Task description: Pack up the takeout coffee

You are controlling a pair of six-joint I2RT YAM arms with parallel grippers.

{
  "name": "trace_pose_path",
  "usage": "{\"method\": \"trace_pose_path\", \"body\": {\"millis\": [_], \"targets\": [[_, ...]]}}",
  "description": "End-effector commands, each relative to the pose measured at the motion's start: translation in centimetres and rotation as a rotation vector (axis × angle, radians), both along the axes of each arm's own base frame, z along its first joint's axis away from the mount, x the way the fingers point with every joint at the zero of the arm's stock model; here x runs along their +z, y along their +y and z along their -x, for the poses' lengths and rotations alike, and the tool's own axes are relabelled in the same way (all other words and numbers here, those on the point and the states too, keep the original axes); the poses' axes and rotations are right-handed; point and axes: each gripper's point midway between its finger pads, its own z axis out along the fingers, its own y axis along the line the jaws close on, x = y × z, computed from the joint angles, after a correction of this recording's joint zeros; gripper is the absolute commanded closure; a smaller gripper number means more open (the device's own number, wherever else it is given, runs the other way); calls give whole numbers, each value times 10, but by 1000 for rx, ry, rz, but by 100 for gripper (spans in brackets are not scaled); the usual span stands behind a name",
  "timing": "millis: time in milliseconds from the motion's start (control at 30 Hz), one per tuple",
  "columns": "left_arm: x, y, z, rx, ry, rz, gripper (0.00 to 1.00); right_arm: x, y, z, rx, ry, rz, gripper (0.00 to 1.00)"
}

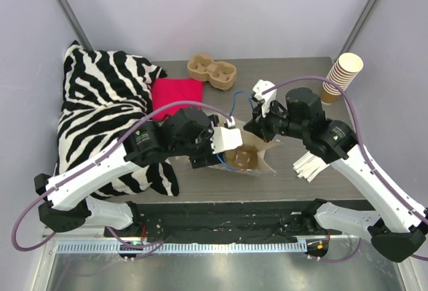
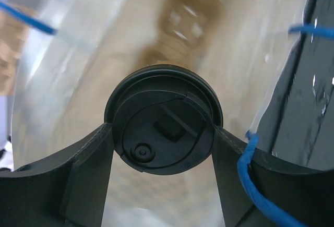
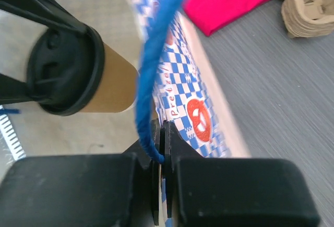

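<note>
Currently clamped at lid rim by left gripper [image 2: 162,129], inside blue-checked paper bag [image 3: 194,92]: takeout coffee [image 2: 156,107], small tan paper cup, round black plastic lid. Lid toward wrist, base into bag, long axis along fingers. Right gripper [image 3: 163,143] pinched shut on bag edge.

takeout coffee [image 2: 164,120]: tan, black-lidded; between left jaws

One takeout coffee [image 3: 83,75] was at the one printed bag [image 3: 193,102], with one cardboard carrier [image 1: 212,71], one pink cloth [image 1: 177,95] and one stack of lidless cups [image 1: 341,77] beyond that bag and one zebra-striped cushion [image 1: 100,104] left of it.
</note>
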Motion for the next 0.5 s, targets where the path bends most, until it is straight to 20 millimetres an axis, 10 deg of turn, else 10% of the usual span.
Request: {"method": "trace_pose_path", "body": {"millis": [0, 167, 467], "targets": [[52, -16, -7, 21, -51, 168, 86, 13, 1, -12, -32, -64, -20, 99], [68, -6, 11, -41, -41, 222, 85, 13, 2, -23, -57, -74, 2, 99], [-16, 13, 19, -95, 41, -34, 89, 28, 12, -24, -34, -34, -11, 99]]}}
